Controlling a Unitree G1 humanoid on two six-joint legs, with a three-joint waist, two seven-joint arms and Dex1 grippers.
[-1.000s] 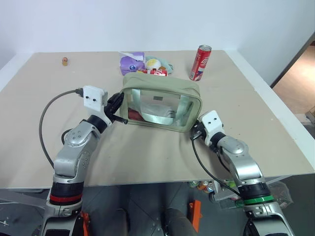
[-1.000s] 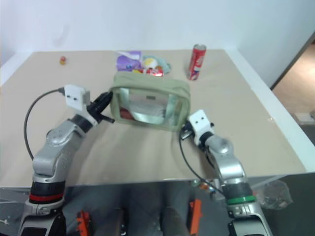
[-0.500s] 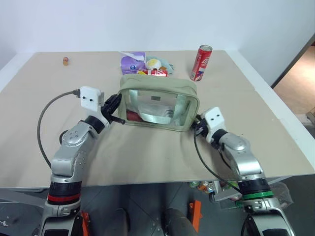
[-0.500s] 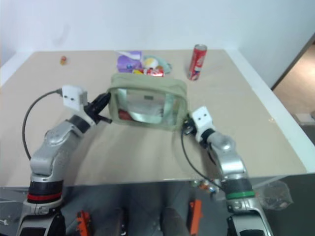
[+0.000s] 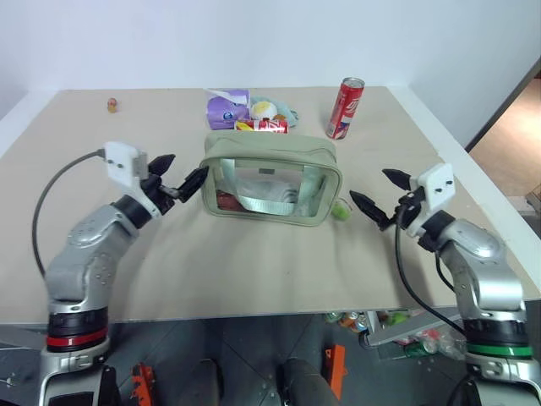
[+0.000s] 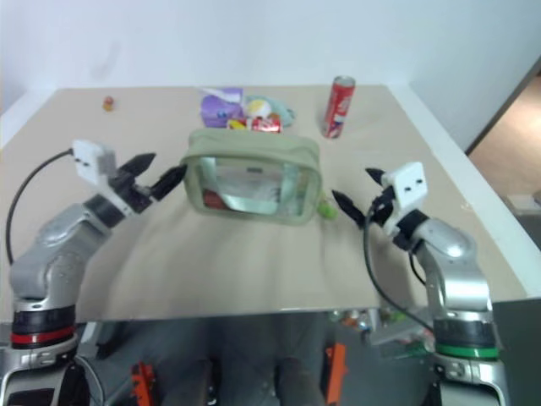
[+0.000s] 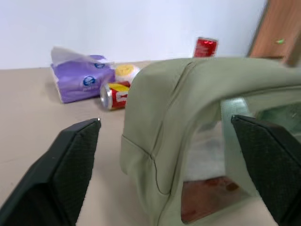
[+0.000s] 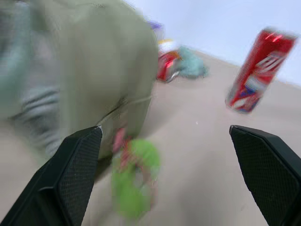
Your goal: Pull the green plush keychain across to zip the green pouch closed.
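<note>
Boxy sage-green fabric pouch (image 5: 272,181) sitting zipped, fuzzy lime plush keychain (image 5: 341,211) dangling beside it; left gripper (image 5: 179,174) and right gripper (image 5: 379,196) both spread, needing clean withdrawal.

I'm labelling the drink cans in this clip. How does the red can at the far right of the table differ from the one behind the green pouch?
The tall red can stands upright and alone on bare table; the short red can lies on its side, wedged between the green pouch and the plush toys. The tall can is slim, the lying one stubbier with yellow on it. Both are mainly red.
</note>
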